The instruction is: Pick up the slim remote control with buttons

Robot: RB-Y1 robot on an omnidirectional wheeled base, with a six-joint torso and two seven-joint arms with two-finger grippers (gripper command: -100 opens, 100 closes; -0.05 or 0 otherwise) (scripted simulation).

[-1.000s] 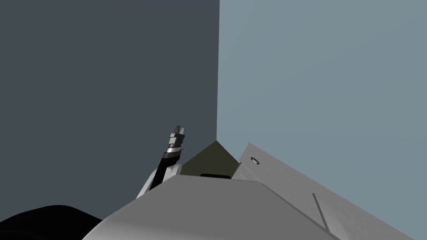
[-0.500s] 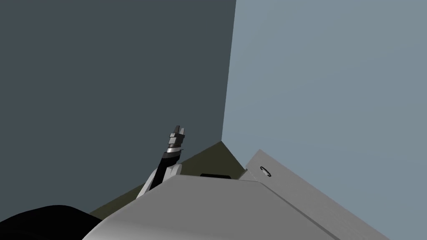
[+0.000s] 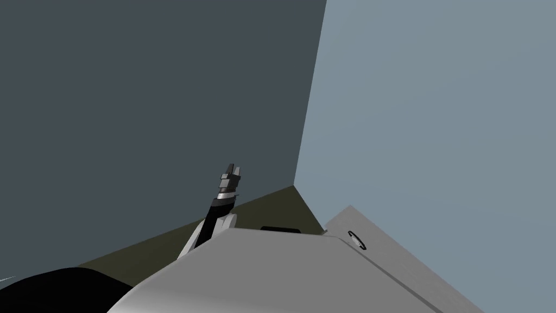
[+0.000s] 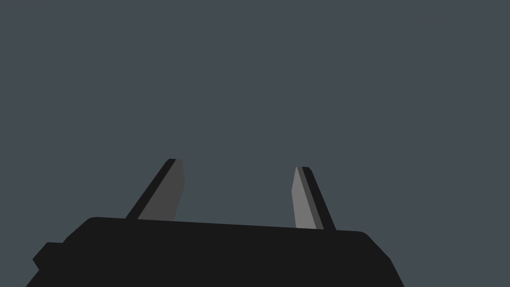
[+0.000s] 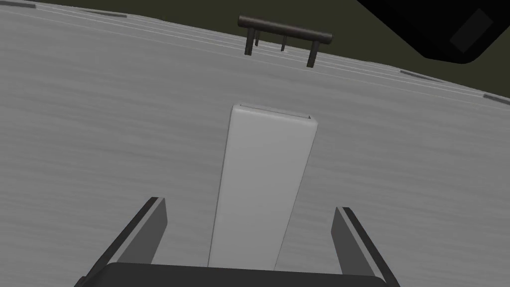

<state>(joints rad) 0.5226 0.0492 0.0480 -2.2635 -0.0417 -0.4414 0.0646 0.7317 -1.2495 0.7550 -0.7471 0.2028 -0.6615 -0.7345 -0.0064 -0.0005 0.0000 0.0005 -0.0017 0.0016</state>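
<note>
Two walls met in a corner: a dark slate-grey wall [image 3: 152,108] and a paler blue-grey wall [image 3: 434,108], their joint slanting with the camera. A wedge of dark olive floor [image 3: 271,209] ran along the foot of the dark wall into that corner. Against the pale wall stood a grey piece of furniture [image 3: 391,255], with a small dark ring [image 3: 357,239] near its far end and a straight seam running along it. Seen from the right wrist, a grey, finely grained surface [image 5: 99,124] stretched wide. At its far edge, a dark bar handle [image 5: 284,37] stood on two short posts, with thin parallel lines running beside it and olive floor beyond.
</note>
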